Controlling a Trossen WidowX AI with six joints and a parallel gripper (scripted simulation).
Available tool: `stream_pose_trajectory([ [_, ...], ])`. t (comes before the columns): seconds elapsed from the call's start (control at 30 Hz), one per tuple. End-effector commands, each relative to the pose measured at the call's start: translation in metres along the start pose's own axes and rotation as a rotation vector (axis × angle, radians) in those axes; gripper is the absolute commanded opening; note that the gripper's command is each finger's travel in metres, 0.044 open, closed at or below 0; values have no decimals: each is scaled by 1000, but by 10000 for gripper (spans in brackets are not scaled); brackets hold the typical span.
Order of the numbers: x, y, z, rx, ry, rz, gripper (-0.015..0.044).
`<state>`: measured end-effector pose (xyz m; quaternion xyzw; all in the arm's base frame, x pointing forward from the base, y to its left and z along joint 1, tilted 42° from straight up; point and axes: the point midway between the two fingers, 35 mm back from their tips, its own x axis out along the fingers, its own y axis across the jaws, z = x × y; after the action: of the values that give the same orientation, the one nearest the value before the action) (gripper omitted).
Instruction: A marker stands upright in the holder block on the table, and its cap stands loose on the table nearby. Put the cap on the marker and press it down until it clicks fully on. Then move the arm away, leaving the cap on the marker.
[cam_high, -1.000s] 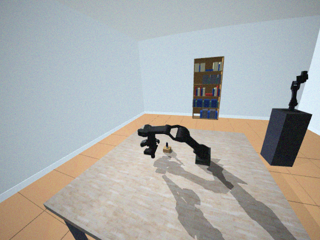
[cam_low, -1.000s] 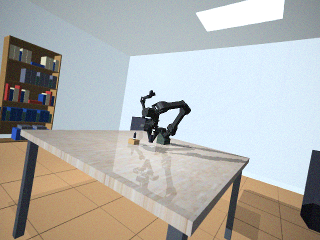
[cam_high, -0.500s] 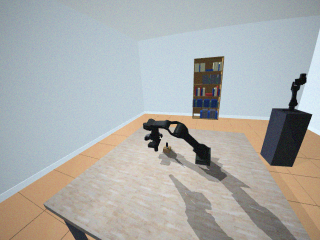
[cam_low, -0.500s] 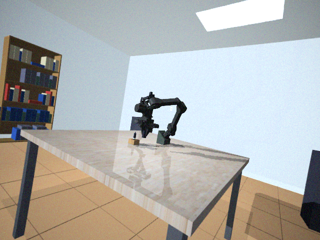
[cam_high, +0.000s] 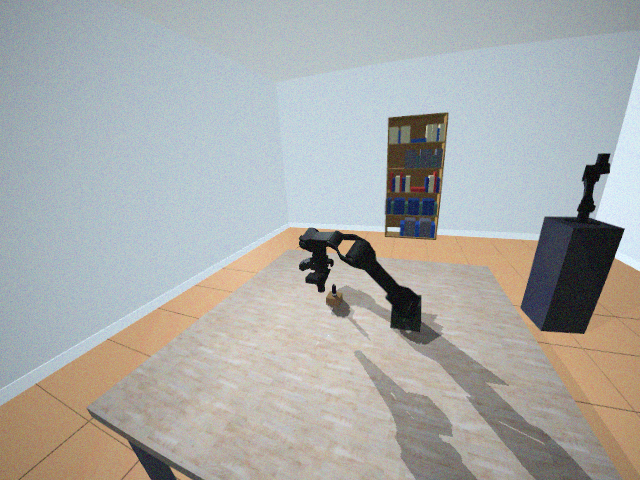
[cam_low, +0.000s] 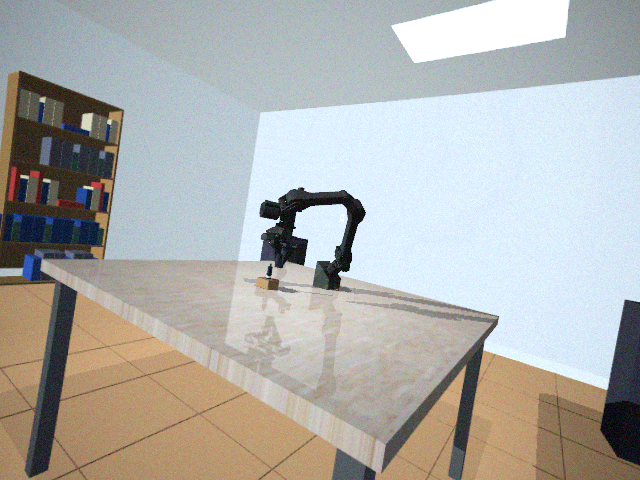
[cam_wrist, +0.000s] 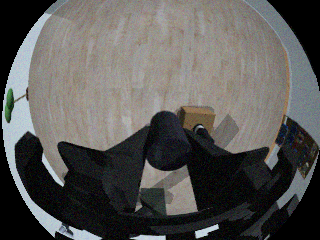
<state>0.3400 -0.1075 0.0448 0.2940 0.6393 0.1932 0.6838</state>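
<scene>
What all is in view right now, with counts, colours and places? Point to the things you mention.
Wood-grain rectangular table (cam_high: 289, 392) (cam_low: 330, 356): one, pale brown, under the arm.
Block-shaped holder (cam_high: 333, 299) (cam_low: 267, 283) (cam_wrist: 192, 118): one, tan, on the table.
Slim marker (cam_high: 333, 290) (cam_low: 269, 271): one, dark with a pale band, upright in the holder.
Cylindrical cap (cam_wrist: 169, 142): one, near-black, between the gripper's fingers.
Tall bookshelf (cam_high: 386, 175) (cam_low: 7, 134): one, brown, books inside, by the wall.
Second arm: one, black, on a dark boxy pedestal (cam_high: 555, 279), top view's right.
Robot arm (cam_high: 379, 273) (cam_low: 354, 227): one, black, dark green base.
Gripper (cam_high: 321, 289) (cam_low: 279, 264) (cam_wrist: 166, 131): one, black, shut on the cap.
</scene>
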Motion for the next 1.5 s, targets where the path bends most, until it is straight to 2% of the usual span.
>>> stream_pose_trajectory([
  [0.0,-5,-19,-7,-9,3,-2,0],
  [0.47,-17,-73,-33,-45,10,14,0],
  [1.47,18,-73,-33,-46,9,15,0],
])
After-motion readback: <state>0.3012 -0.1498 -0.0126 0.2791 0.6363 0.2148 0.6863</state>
